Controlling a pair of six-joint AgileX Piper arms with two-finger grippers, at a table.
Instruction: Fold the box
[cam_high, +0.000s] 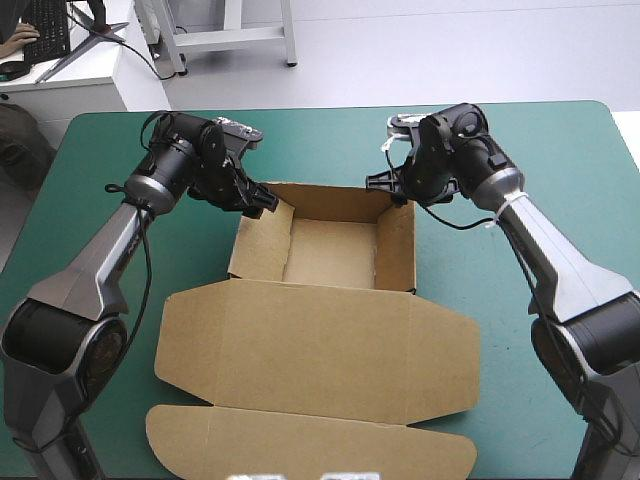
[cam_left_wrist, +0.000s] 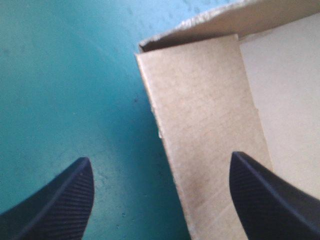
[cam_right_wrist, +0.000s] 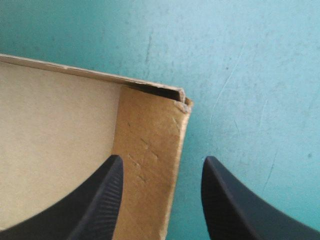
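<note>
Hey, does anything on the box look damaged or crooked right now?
Only a small thing: the box has a frayed, slightly crushed far corner by the open right gripper, with a dark gap where the tucked wall does not sit flush. Otherwise nothing stands out; the lid lies flat.

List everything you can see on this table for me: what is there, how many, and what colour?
box: one, brown, middle of the table, an open tray with its lid lying flat toward the near edge
table cover: one, teal-green, under everything
left gripper: one, black, open, at the box's far left corner, one finger on each side of the side wall
right gripper: one, black, open, at the box's far right corner, one finger on each side of the side wall
</note>
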